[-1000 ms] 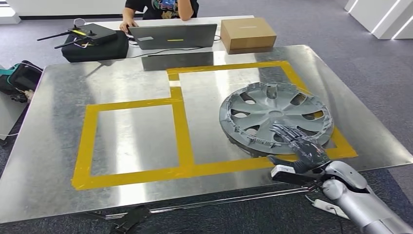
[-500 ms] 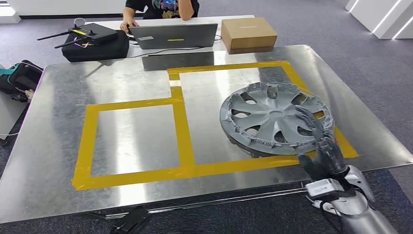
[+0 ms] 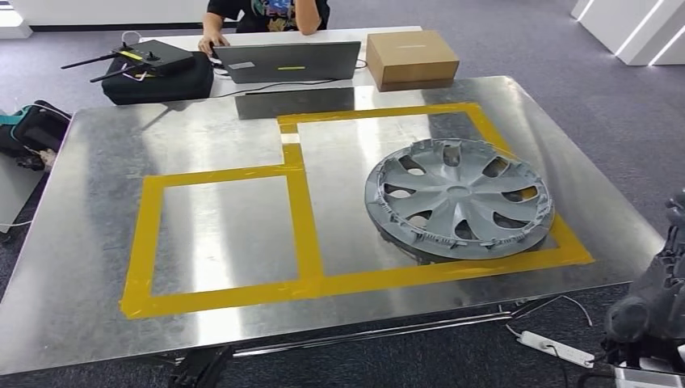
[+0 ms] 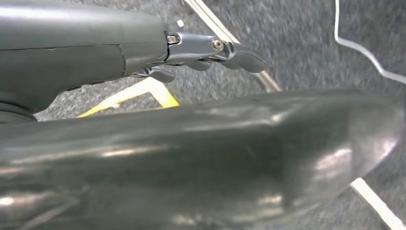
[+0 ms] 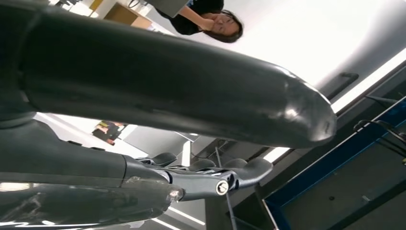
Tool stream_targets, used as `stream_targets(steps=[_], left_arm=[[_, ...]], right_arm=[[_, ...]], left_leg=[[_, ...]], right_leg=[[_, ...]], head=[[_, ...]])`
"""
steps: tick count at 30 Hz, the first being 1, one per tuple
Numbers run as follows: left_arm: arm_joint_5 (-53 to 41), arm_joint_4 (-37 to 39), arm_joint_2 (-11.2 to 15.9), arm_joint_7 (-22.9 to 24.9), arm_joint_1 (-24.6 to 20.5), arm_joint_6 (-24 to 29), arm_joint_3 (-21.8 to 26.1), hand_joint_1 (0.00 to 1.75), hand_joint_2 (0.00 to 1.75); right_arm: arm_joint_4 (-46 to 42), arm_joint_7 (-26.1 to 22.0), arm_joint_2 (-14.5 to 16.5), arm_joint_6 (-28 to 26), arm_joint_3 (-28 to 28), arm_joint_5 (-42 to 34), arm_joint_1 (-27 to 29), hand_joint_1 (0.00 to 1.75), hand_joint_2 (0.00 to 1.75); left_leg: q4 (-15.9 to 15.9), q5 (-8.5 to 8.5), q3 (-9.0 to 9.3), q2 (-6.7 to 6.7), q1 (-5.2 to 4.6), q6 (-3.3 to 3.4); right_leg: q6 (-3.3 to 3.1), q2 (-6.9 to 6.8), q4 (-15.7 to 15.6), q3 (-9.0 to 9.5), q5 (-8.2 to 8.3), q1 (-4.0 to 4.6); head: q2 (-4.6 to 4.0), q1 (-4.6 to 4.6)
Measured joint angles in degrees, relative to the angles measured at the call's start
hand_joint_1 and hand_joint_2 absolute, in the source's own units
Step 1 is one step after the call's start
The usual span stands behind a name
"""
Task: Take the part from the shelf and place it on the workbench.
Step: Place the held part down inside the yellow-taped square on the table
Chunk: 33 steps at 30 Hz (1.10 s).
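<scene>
my right hand [image 3: 656, 295] has let go and pulled back, fingers holding nothing; the wheel cover [image 3: 458, 197] now lies on the desk [image 3: 97, 242], job done.

The right hand [image 3: 656, 295] is held empty, fingers extended; the left hand [image 4: 143, 52] is likewise held empty, fingers extended.
</scene>
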Motion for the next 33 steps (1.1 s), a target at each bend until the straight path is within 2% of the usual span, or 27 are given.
stream_targets(steps=[2,3,4,5,7,8,9,12,13,14,16,17,18,19,20,22,23,24,25,27,28,29,30,32,33], left_arm=[[0.02,0.01,0.03,0.01,-0.01,0.02,0.46,0.00,0.00],[-0.01,0.01,0.05,0.02,0.00,-0.03,0.66,0.00,0.00],[-0.04,0.01,0.08,0.03,0.01,-0.10,0.86,0.00,0.00],[-0.10,0.01,0.11,0.04,0.02,-0.19,0.95,0.00,0.00],[-0.21,0.01,0.38,0.04,0.01,-0.30,1.06,0.00,0.00],[-0.25,0.01,0.53,0.04,0.00,-0.32,1.14,0.00,0.00],[-0.29,0.01,0.69,0.04,0.00,-0.32,1.20,0.00,0.00],[-0.49,0.01,0.87,0.04,0.20,-0.32,1.27,0.00,0.00],[-0.55,0.01,0.96,0.04,0.31,-0.32,1.28,0.00,0.00],[-0.60,0.01,1.01,0.04,0.38,-0.32,1.29,0.00,0.00],[-0.66,0.01,1.02,0.03,0.46,-0.32,1.29,0.00,0.00],[-0.68,0.01,1.01,0.02,0.52,-0.32,1.29,0.00,0.00],[-0.70,0.01,1.02,0.01,0.60,-0.32,1.30,0.00,0.00],[-0.71,0.01,1.05,-0.01,0.69,-0.32,1.32,0.00,0.00],[-0.72,0.01,1.09,-0.03,0.76,-0.33,1.35,0.00,0.00],[-0.75,0.01,1.15,-0.09,0.78,-0.40,1.47,0.00,0.00],[-0.77,0.01,1.15,-0.14,0.75,-0.44,1.58,0.00,0.00],[-0.78,0.01,1.14,-0.20,0.72,-0.49,1.73,0.00,0.00],[-0.79,0.01,1.11,-0.25,0.72,-0.56,1.87,0.00,0.00],[-0.79,0.01,1.05,-0.40,0.84,-0.71,2.07,0.00,0.00],[-0.79,0.01,1.05,-0.49,0.90,-0.79,2.14,0.00,0.00],[-0.79,0.01,1.05,-0.58,0.94,-0.84,2.21,0.00,0.00],[-0.79,0.01,1.05,-0.66,0.95,-0.88,2.27,0.00,0.00],[-0.78,0.01,0.99,-0.76,1.01,-0.95,2.34,0.00,0.00],[-0.79,0.01,0.95,-0.78,1.09,-0.98,2.34,0.00,0.00]], right_arm=[[-0.03,-0.02,0.09,-0.26,-0.01,0.85,0.08,0.00,0.00],[-0.03,-0.02,0.13,-0.47,-0.01,1.40,0.11,0.00,0.00],[-0.03,-0.03,0.16,-0.76,-0.01,2.09,0.10,0.00,0.00],[-0.03,-0.03,0.16,-1.06,0.00,2.69,0.00,0.00,0.00],[-0.02,-0.02,0.17,-1.51,0.04,3.39,-0.49,0.00,0.00],[0.00,-0.01,0.17,-1.68,0.07,3.56,-0.73,0.00,0.00],[0.01,0.01,0.18,-1.82,0.11,3.70,-0.94,0.00,0.00],[0.01,0.05,0.19,-2.10,0.22,3.92,-1.24,0.00,0.00],[-0.01,0.05,0.19,-2.17,0.25,3.94,-1.30,0.00,0.00],[-0.03,0.08,0.19,-2.25,0.25,3.95,-1.34,0.00,0.00],[-0.05,0.22,0.19,-2.37,0.26,3.96,-1.36,0.00,0.00],[-0.05,0.39,0.19,-2.41,0.26,3.97,-1.35,0.00,0.00],[-0.05,0.59,0.19,-2.44,0.27,3.98,-1.34,0.00,0.00],[-0.05,0.80,0.19,-2.46,0.27,3.99,-1.35,0.00,0.00],[-0.05,0.99,0.19,-2.47,0.28,3.99,-1.37,0.00,0.00],[-0.05,1.28,0.18,-2.47,0.29,3.99,-1.48,0.00,0.00],[-0.05,1.43,0.17,-2.49,0.30,3.98,-1.55,0.00,0.00],[-0.05,1.59,0.17,-2.50,0.31,3.97,-1.62,0.00,0.00],[-0.04,1.77,0.16,-2.51,0.34,3.95,-1.67,0.00,0.00],[-0.03,2.03,0.13,-2.52,0.44,3.91,-1.74,0.00,0.00],[-0.02,2.10,0.09,-2.52,0.49,3.90,-1.79,0.00,0.00],[0.03,2.18,0.04,-2.51,0.55,3.88,-1.88,0.00,0.00],[0.10,2.22,-0.01,-2.50,0.62,3.87,-1.99,0.00,0.00],[0.30,2.36,-0.05,-2.47,0.77,3.86,-2.20,0.00,0.00],[0.38,2.44,-0.05,-2.46,0.83,3.86,-2.26,0.00,0.00]], left_leg=[[0.03,0.01,-0.07,0.04,0.01,-0.03],[0.05,0.03,-0.10,0.05,0.07,-0.13],[0.11,0.06,-0.15,0.04,0.19,-0.31],[0.26,0.07,-0.21,0.01,0.43,-0.63],[0.87,-0.04,-0.50,-0.15,0.72,-1.66],[1.26,-0.08,-0.68,-0.26,0.67,-2.19],[1.66,-0.02,-0.94,-0.37,0.52,-2.63],[2.41,0.16,-1.80,-0.49,0.51,-3.39],[3.27,-0.74,-2.34,-0.33,0.60,-3.58],[5.18,-2.42,-3.25,-0.16,0.68,-3.74],[12.30,-7.18,-6.10,0.08,0.68,-3.86],[16.12,-9.08,-7.46,0.07,0.66,-3.80],[18.68,-10.07,-8.13,0.07,0.62,-3.66],[19.24,-9.99,-7.78,0.07,0.54,-3.40],[17.54,-9.00,-6.31,0.07,0.41,-3.04],[9.94,-6.55,-1.07,0.08,0.00,-2.13],[6.39,-5.83,1.21,0.10,-0.20,-1.84],[3.93,-5.56,2.68,0.12,-0.38,-1.69],[2.73,-5.55,3.25,0.14,-0.52,-1.65],[2.13,-5.01,2.97,0.17,-0.51,-1.38],[1.90,-4.63,2.83,0.21,-0.45,-1.06],[1.66,-4.22,2.64,0.25,-0.37,-0.68],[1.51,-3.83,2.37,0.30,-0.31,-0.37],[1.53,-3.20,1.54,0.34,-0.50,0.04],[1.56,-2.87,1.11,0.35,-0.62,0.13]], right_leg=[[0.26,0.00,5.49,-2.70,-2.09,-0.12],[0.45,-0.01,7.11,-3.55,-2.10,-0.23],[0.73,-0.02,7.69,-3.90,-1.42,-0.41],[1.09,-0.05,5.64,-2.94,0.41,-0.67],[1.97,0.14,-2.01,1.04,4.04,-1.25],[1.94,0.41,-4.43,2.31,4.94,-1.44],[1.61,0.70,-5.38,2.78,5.04,-1.56],[-0.36,0.98,-4.47,1.59,4.97,-1.52],[-0.95,0.91,-4.34,1.16,5.20,-1.46],[-1.54,0.81,-4.35,0.73,5.52,-1.39],[-2.38,0.60,-4.42,-0.17,6.22,-1.13],[-2.59,0.49,-4.44,-0.65,6.55,-0.95],[-2.72,0.39,-4.43,-1.10,6.85,-0.77],[-2.79,0.32,-4.43,-1.50,7.15,-0.60],[-2.79,0.29,-4.43,-1.85,7.43,-0.45],[-2.61,0.27,-4.42,-2.34,7.93,-0.26],[-2.41,0.25,-4.42,-2.52,8.16,-0.16],[-2.13,0.22,-4.43,-2.64,8.42,-0.09],[-1.79,0.19,-4.53,-2.72,8.71,-0.06],[-1.04,0.13,-4.85,-2.80,9.23,-0.15],[-0.73,0.09,-4.59,-3.04,8.84,-0.21],[-0.48,0.06,-3.34,-3.62,7.66,-0.23],[-0.30,0.02,-0.73,-4.65,5.71,-0.25],[-0.01,0.00,6.99,-7.32,1.09,-0.18],[0.05,0.00,10.00,-8.13,-0.24,-0.15]], head=[[0.00,-0.02],[0.00,-0.04],[0.00,-0.05],[0.00,-0.04],[0.00,0.14],[0.00,0.23],[0.00,0.28],[0.00,-0.03],[0.00,-0.15],[0.00,-0.25],[0.00,-0.39],[0.00,-0.41],[0.00,-0.40],[0.00,-0.40],[0.00,-0.40],[0.00,-0.40],[0.00,-0.39],[0.00,-0.38],[0.00,-0.38],[0.00,-0.38],[0.00,-0.35],[0.00,-0.30],[0.00,-0.25],[0.00,-0.19],[0.00,-0.19]])
